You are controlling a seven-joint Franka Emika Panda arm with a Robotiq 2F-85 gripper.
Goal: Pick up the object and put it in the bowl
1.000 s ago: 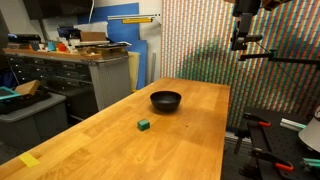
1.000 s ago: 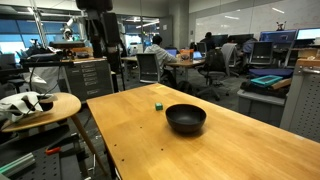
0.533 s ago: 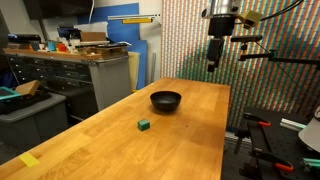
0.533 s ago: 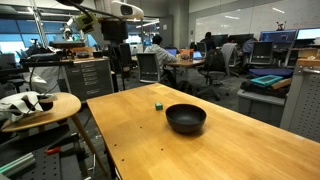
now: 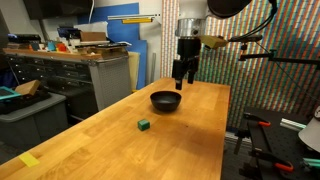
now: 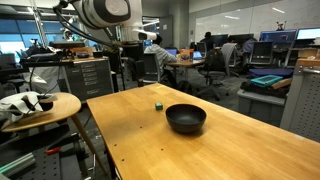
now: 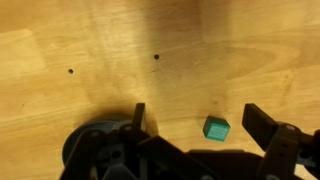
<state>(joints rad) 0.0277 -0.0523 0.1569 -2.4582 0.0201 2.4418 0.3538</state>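
Green block (image 5: 144, 125) lies on the wooden counter (image 5: 110, 145), free and alone, with bare wood on all sides of it. In both exterior views it sits flat on one face (image 6: 158, 103). The wrist view shows it from above as a small green cube (image 7: 216, 128) on pale wood.

The black bowl (image 5: 166, 100) stands upright on the same counter, near the block but clearly apart from it. In an exterior view it is much wider than the block, and its glossy rim catches the light (image 6: 186, 118).

The claw (image 5: 182, 80) hangs in the air above the counter, close over the area of the bowl, and it touches nothing. Its jaws stand wide apart. In the wrist view the two dark fingers (image 7: 262, 125) frame the picture from below, and the block appears between them, closer to the finger at the right edge of the picture. A dark round shape low at the other edge is partly hidden by the claw body; I cannot tell for sure if it is the bowl. In an exterior view the claw (image 6: 129, 72) is harder to see against the dark background.

A flat yellow tape piece (image 5: 28, 159) lies at the near corner of the counter, well apart from the block. A small round side table (image 6: 45, 108) stands beside the counter.
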